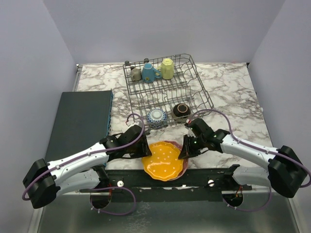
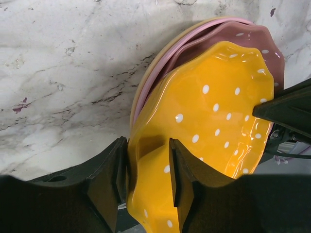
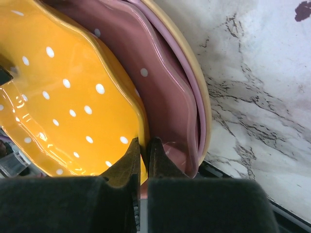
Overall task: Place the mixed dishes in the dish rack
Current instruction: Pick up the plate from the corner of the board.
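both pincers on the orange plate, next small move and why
Probably close the left pincer: it straddles the rim of the orange plate, while the right pincer is pinched shut on the opposite edge, so together they could carry the plate off the pink plates to the dish rack.

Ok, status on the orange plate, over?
Right gripper shut on orange plate rim. Left gripper straddles the opposite rim, grip unclear. Plate over pink stack, not racked. Two bowls at near end of dish rack.
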Motion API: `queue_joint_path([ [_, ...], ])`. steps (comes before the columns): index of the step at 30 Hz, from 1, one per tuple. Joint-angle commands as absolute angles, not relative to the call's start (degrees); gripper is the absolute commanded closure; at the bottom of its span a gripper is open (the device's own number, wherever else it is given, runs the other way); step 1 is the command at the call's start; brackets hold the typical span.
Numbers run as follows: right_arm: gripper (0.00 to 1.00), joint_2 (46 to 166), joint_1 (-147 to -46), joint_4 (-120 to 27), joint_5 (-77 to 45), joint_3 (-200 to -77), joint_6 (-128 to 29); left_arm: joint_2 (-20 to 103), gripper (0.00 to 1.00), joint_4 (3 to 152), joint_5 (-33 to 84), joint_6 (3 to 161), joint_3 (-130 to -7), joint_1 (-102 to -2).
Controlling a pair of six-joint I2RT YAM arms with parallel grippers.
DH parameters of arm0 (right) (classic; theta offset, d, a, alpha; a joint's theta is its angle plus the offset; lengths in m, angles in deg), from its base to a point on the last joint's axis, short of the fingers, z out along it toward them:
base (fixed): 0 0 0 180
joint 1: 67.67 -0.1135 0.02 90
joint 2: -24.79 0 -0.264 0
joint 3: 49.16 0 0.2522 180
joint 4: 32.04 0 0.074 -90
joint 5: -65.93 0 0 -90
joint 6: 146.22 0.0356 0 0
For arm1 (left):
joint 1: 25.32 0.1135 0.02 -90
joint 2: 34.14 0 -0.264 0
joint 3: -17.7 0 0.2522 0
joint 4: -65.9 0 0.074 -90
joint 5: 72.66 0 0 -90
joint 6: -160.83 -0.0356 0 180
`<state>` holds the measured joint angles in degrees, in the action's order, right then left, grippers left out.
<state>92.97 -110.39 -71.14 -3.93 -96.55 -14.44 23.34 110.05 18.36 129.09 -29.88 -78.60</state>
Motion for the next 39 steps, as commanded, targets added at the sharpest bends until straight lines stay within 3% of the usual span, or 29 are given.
queue_joint_path([
  [1, 1.00, 93.9, -110.3, -59.1, -6.3, -97.4, -8.9, 21.2, 0.56, 110.3, 24.6, 131.2, -30.6, -79.7],
  [12, 1.00, 96.3, -110.5, -55.6, -7.0, -96.1, -8.7, 16.9, 0.44, 111.5, 26.0, 135.2, -25.3, -79.8],
  [26, 1.00, 96.1, -110.6, -54.3, -6.8, -94.3, -8.7, 10.7, 0.46, 111.6, 22.8, 137.5, -22.6, -79.6],
  [35, 1.00, 94.1, -110.7, -55.2, -7.0, -93.2, -8.9, 13.0, 0.31, 114.3, 14.2, 136.2, -24.0, -79.0],
  [39, 1.00, 93.9, -110.8, -55.0, -6.9, -92.6, -8.8, 12.6, 0.29, 113.7, 11.6, 136.1, -24.2, -78.3],
])
